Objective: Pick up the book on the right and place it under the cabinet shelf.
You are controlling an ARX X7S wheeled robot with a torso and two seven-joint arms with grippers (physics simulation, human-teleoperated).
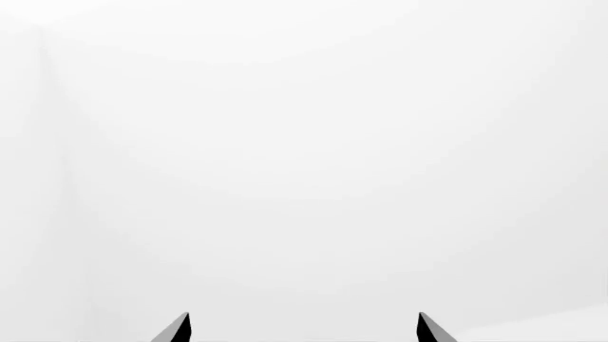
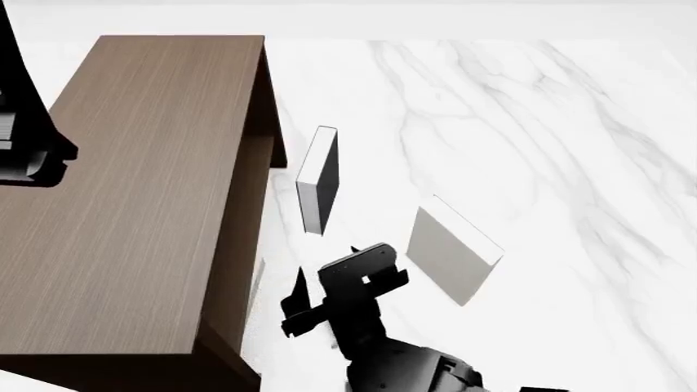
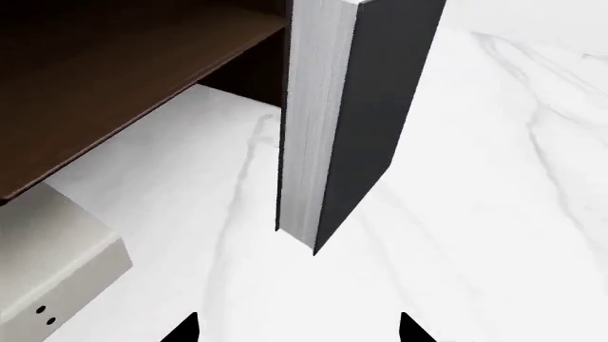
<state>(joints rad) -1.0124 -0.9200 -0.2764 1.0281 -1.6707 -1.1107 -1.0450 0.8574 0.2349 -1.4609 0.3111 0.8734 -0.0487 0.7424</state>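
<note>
Since the marble worktop (image 2: 523,122) carries everything, we start there: the cabinet shelf (image 2: 142,204), by far the largest thing, stands along its left side and reaches toward the far edge. Its open side faces the middle of the worktop. Just beside that open side a white book with a dark grey face (image 2: 318,175) stands upright. A duller grey-beige book (image 2: 452,249) leans well apart from it, further toward the right edge.

The book (image 3: 57,278) lies flat on the worktop at the cabinet's open side. Part of it is beneath the inner shelf board (image 3: 114,78) and the end with two dark dots pokes out.

The right tool (image 3: 296,331) has its fingers apart with nothing between them. It hovers near the book's exposed end, off to one side of it. The left tool (image 1: 304,331) is also spread and empty, facing blank white.

We judge the placing all but done. The next move calls for a nudge deeper, if needed, then a clean retreat that avoids the upright book.
</note>
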